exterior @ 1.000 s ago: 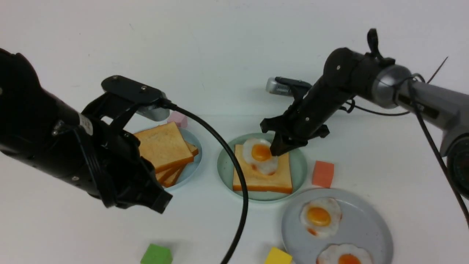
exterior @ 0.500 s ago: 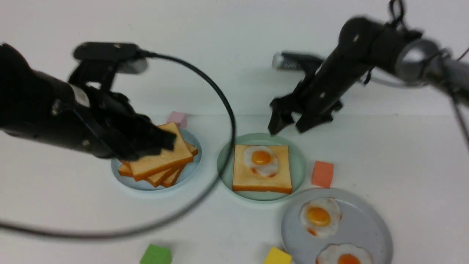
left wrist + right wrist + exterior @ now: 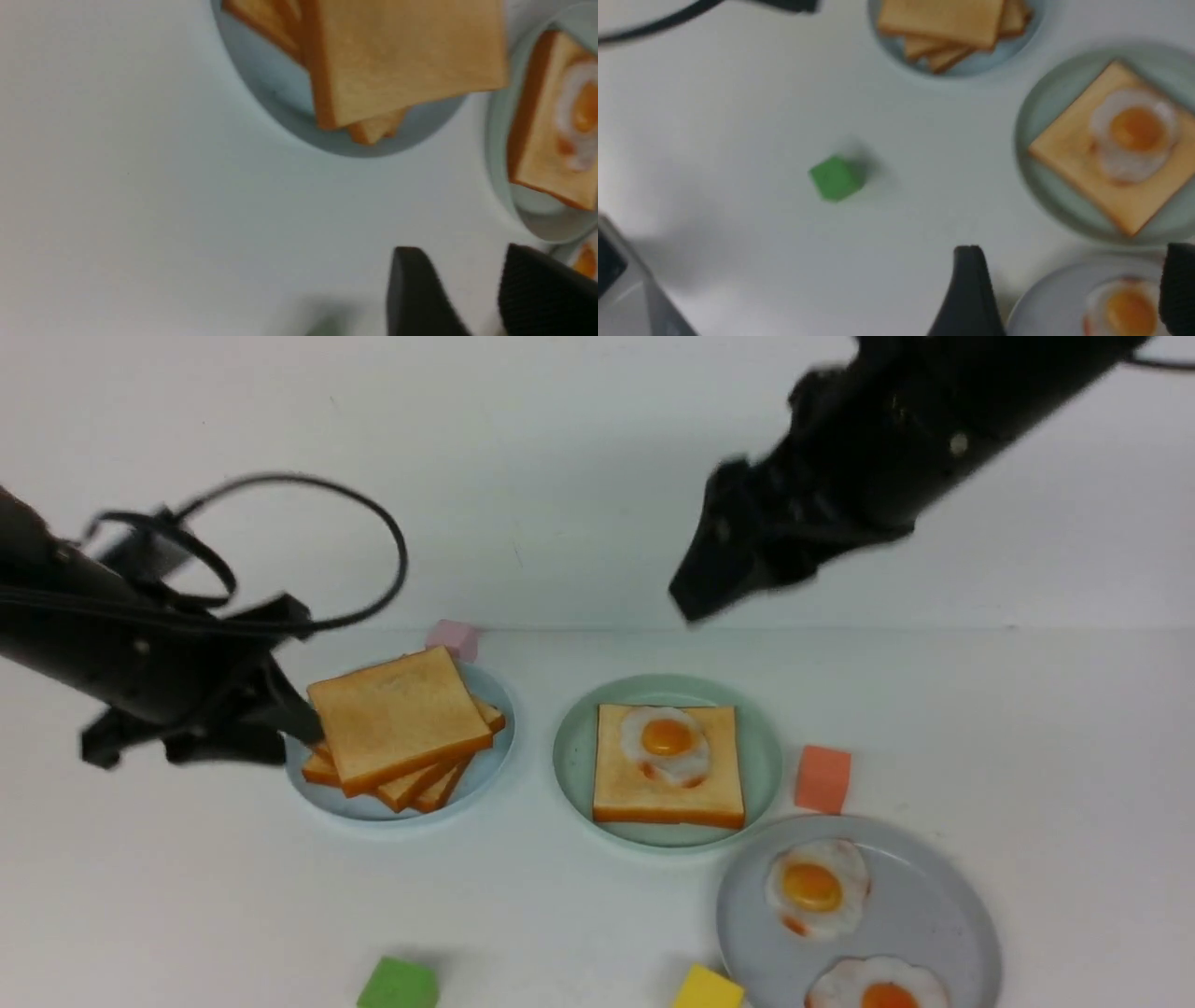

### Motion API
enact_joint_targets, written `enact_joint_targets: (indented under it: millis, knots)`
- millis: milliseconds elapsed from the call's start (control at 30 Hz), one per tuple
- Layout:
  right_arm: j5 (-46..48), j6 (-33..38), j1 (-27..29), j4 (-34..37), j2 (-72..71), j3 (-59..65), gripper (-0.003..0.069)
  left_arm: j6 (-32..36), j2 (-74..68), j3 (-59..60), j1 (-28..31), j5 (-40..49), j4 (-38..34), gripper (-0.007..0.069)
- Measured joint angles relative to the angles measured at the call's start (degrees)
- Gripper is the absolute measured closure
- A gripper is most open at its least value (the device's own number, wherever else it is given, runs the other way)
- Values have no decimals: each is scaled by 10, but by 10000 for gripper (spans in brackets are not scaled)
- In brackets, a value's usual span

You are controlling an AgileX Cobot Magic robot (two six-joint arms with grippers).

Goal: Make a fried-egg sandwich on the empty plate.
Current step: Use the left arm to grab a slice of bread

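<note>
Nearest to the robot lies the grey plate [image 3: 934,915] with two spare eggs, which are not needed now. A little further, in the middle of the table, stands the green plate [image 3: 571,761]. On it the sandwich [image 3: 653,793] is half made: one slice of toast with a fried egg on top, no cover yet. To its left, close but not touching, is the blue plate [image 3: 373,807] with the stack of toast [image 3: 420,789]. The left gripper [image 3: 460,261] hangs low just beside this stack, on its outer side, fingers apart with nothing between them. The square top slice [image 3: 402,60] lies to its right, one edge facing it, and the green plate is further the same way. I judge this arm the nearer one for the cover. The right gripper [image 3: 1073,254] is high up in front, jaws wide apart, empty.
</note>
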State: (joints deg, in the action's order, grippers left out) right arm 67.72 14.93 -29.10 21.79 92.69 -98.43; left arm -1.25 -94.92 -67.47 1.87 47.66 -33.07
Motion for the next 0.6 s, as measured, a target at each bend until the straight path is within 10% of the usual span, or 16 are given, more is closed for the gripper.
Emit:
enact_joint_targets:
  millis: [267, 600]
  knots:
    - [-34, 0, -29, 0, -95, 153, 138, 5, -79, -19, 0, -76, -16, 116]
    - [-37, 0, -29, -2, -129, 165, 138, 37, -143, -20, 0, -134, -108, 146]
